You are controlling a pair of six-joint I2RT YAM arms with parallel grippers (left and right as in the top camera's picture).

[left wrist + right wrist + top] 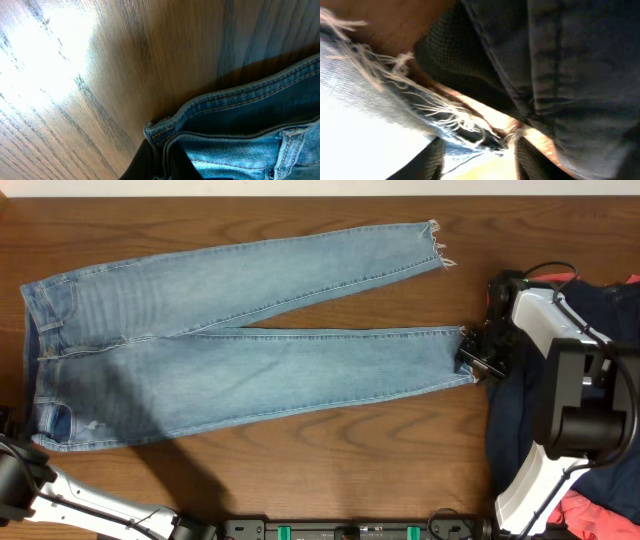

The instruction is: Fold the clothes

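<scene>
The jeans (230, 350) are lying flat on the bench (300, 220), waistband to the left and legs splaying rightward. The left hand (157, 150) is sitting closed at the waistband corner (165, 127), apparently pinching it (probably to anchor that end for the fold). The right hand (478, 362) is straddling the frayed hem (465, 125) of the nearer leg, fingers partly apart. Whether it is gripping, I cannot tell. The navy garment (570, 75) is lying just beside that hem, risking a snag.

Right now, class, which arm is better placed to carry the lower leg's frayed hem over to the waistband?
Right. The right gripper straddles that frayed hem of the jeans; the left gripper sits at the waistband end.
</scene>
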